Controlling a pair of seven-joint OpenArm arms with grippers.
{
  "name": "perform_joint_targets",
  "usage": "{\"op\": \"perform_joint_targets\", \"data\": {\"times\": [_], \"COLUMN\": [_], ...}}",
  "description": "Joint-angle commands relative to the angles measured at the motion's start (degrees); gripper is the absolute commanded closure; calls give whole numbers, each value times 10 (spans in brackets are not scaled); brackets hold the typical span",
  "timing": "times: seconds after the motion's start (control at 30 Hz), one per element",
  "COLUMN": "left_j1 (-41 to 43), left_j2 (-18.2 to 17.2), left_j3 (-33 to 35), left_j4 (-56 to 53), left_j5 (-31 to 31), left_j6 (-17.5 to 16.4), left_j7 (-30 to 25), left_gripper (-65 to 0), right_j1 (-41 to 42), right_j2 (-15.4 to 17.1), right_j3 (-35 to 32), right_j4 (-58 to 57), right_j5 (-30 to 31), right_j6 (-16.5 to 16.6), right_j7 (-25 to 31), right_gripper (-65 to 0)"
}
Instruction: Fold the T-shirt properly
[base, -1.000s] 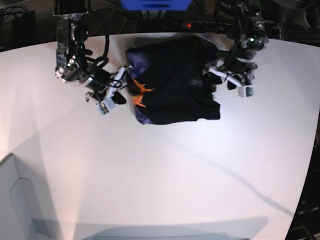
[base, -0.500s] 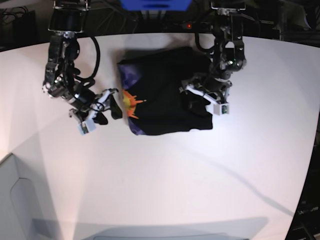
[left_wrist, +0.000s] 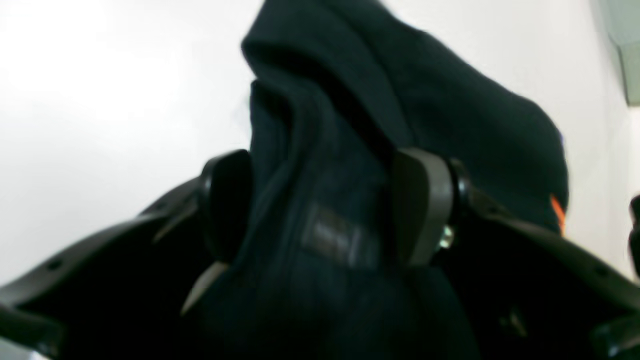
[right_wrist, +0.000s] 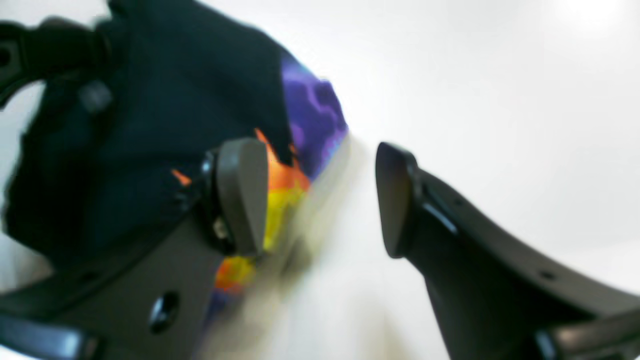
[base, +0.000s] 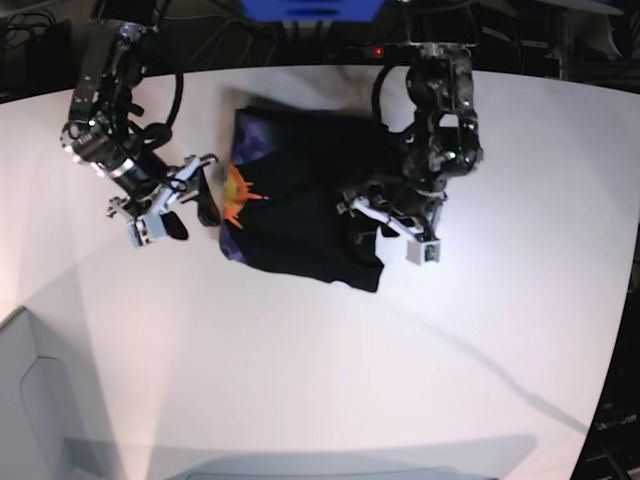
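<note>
Both arms have swung leftward in the base view, dragging the T-shirt across the tabletop; left pincer straddles bunched cloth, part-open right pincer holds nothing, so folds may slump.

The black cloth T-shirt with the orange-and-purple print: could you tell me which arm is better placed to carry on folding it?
The left arm: its end effector straddles a bunched fold of the T-shirt, while the right end effector stands open beside the print, holding nothing.

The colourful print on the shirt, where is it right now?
In the base view the print sits at the T-shirt's left edge, beside the open right claw.
</note>
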Motion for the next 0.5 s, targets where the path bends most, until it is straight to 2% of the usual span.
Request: {"op": "perform_joint_targets", "data": {"times": [0.0, 0.13, 0.27, 0.47], "left_j1": [10, 80, 137, 164], "left_j2": [-11, -48, -80, -80], "left_j3": [0, -2, -16, -89], "left_j4": [34, 124, 148, 136], "left_j5": [-9, -8, -8, -13], "left_j6": [-3, -3, -3, -4], "left_j7": [-3, 2, 2, 2], "left_gripper": [-422, -422, -422, -423], "right_j1": [-8, -52, -86, -118], "right_j2": [-9, -32, -36, -35], "right_j3": [-6, -8, -22, -53], "right_j4": [20, 52, 57, 60], "right_j5": [14, 14, 14, 14], "right_j6": [4, 4, 4, 4], "right_j7": [13, 13, 13, 13], "right_gripper": [-347, -347, -347, -347]}}
